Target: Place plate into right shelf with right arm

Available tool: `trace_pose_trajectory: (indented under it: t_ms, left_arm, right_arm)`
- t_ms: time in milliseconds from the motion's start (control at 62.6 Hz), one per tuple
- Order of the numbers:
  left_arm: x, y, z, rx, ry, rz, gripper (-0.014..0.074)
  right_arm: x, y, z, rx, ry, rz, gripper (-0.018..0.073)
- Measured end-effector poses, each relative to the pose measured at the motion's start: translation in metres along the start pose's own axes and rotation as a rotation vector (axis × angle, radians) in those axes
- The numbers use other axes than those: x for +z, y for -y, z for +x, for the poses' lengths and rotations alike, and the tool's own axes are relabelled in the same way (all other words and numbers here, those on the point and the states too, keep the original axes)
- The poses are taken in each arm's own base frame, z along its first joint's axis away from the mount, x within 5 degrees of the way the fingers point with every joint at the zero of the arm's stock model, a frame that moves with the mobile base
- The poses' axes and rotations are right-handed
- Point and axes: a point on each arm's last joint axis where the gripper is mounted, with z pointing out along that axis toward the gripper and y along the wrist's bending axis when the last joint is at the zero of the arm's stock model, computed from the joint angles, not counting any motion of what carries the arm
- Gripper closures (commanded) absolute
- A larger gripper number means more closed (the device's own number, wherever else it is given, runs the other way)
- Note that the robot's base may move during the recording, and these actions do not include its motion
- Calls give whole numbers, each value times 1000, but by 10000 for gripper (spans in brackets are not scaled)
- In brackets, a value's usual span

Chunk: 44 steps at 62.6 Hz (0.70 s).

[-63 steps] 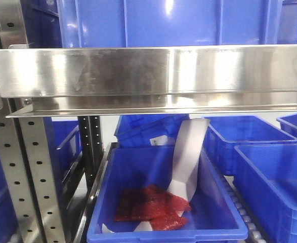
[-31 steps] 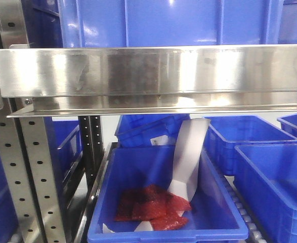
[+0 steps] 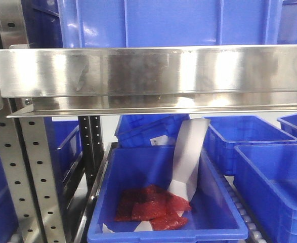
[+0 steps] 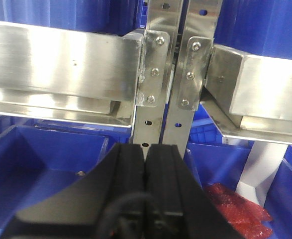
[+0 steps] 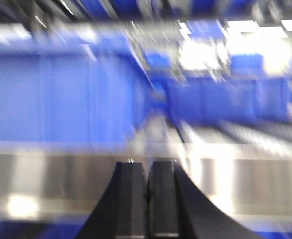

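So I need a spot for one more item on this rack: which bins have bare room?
The blue bin at right looks bare, as far as it shows. The near middle bin is crowded at front-left by red packets and a white sheet; only its right floor is free. The steel rail leaves a low gap above them.

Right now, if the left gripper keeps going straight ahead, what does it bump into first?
Most likely the steel uprights of the shelf; the shut left gripper points squarely at them. How far off they stand is unclear.
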Motion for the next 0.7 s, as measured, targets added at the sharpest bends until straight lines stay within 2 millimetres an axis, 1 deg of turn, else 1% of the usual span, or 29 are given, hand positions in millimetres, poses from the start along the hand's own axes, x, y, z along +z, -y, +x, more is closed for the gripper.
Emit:
trace_pose_trajectory:
  t_ms: [64, 144, 703]
  left_arm:
    - [0, 0, 0, 0, 0, 0, 724]
    - [0, 0, 0, 0, 0, 0, 724]
    - [0, 0, 0, 0, 0, 0, 724]
  right_arm:
    - [0, 1, 8, -6, -75, 20, 506]
    - [-1, 2, 12, -8, -114, 27, 506]
    - [-1, 2, 11, -12, -110, 29, 506]
